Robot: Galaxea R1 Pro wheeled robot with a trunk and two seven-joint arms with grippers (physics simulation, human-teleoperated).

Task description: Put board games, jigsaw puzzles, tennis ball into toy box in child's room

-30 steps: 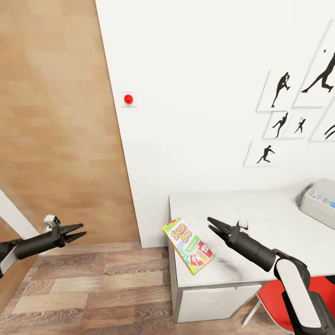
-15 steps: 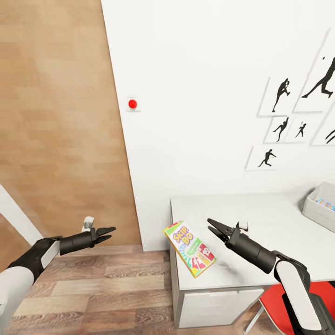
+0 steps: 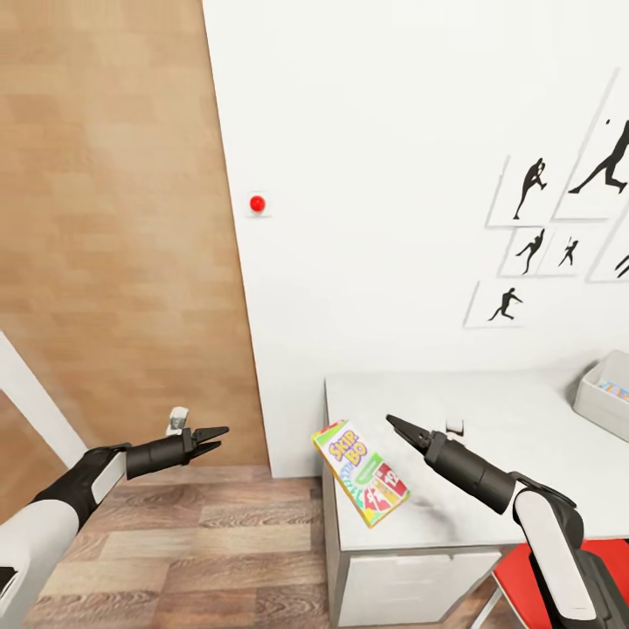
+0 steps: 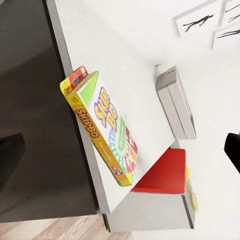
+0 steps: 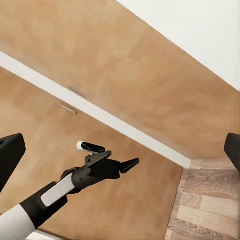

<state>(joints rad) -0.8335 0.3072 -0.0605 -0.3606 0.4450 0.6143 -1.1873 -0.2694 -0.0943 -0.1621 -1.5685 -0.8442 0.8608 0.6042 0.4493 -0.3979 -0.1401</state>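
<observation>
One game box [image 3: 360,473] overhangs the table [image 3: 489,411] corner just beside the empty right gripper [image 3: 399,426], its fingers spread open; a nudge risks toppling it.

White wall [image 3: 376,131], wood floor [image 3: 218,542], red chair [image 3: 603,568]

Skip-Bo board game [image 3: 361,472] overhangs table [image 3: 489,411] corner; grey toy box [image 3: 603,397] well apart
</observation>
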